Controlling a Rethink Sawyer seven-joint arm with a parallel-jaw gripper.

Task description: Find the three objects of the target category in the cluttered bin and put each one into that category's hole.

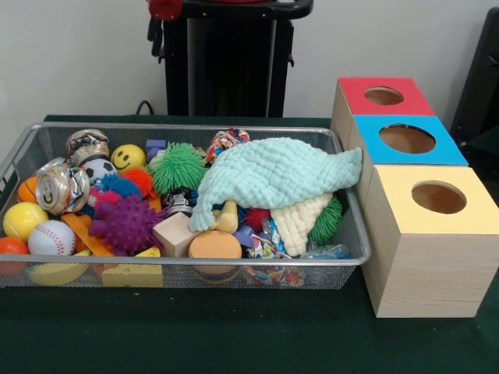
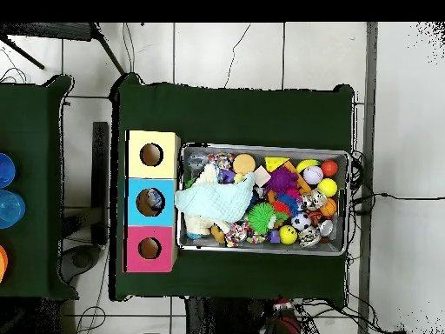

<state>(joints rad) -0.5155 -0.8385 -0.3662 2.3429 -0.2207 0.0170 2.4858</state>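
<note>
The silver wire-mesh bin (image 1: pixel 343 257) stands on the green table and also shows in the overhead view (image 2: pixel 261 149). It is full of clutter. A mint cloth (image 1: pixel 273 175) lies over its right half, with a cream cloth (image 1: pixel 300 222) under it. On the left are a baseball (image 1: pixel 51 238), a yellow ball (image 1: pixel 23 220), a smiley ball (image 1: pixel 128 157), a crushed can (image 1: pixel 62 187), a purple spiky ball (image 1: pixel 125 222) and a green fuzzy ball (image 1: pixel 178 166). A red and black part of the arm (image 1: pixel 158 31) hangs at the top edge, far behind the bin.
Three wooden boxes with round holes stand right of the bin: red top (image 1: pixel 383 96), blue top (image 1: pixel 407 139), yellow top (image 1: pixel 438 197). In the overhead view something grey shows inside the blue box's hole (image 2: pixel 151 201). The black pedestal (image 1: pixel 230 62) stands behind.
</note>
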